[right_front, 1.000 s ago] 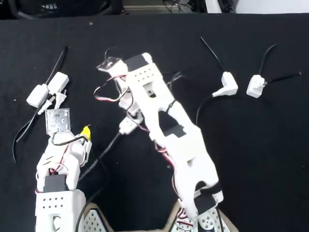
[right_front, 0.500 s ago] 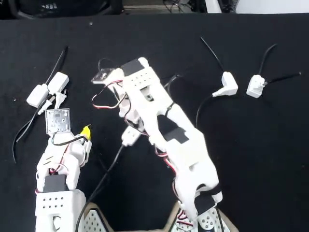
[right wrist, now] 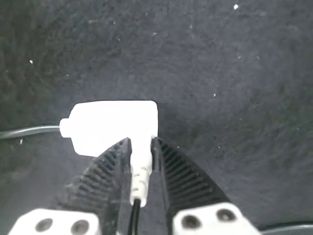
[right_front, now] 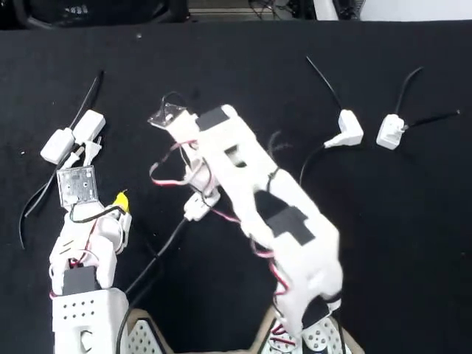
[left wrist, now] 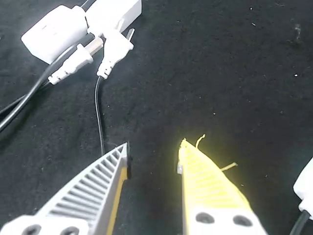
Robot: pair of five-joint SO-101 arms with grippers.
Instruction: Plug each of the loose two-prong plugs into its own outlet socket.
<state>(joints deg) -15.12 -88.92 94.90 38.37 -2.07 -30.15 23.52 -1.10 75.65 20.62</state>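
My right gripper is shut on a white two-prong plug. The plug's front end meets a white socket block, and its prongs are hidden. In the high view that block lies at the table's middle under the right arm, with a black cable running toward the front. My left gripper is open above bare cloth. Ahead of it lie two loose plugs and two white socket blocks. The high view places these sockets at the far left.
Two more white plug-and-socket pieces with black cables lie at the back right. Black cables trail across the black cloth. The right arm spans the table's middle. A white block shows beside the left gripper.
The right arm has swung and pulled the held plug with its socket block a little toward the front. The left gripper has shifted slightly left, toward the loose plugs.
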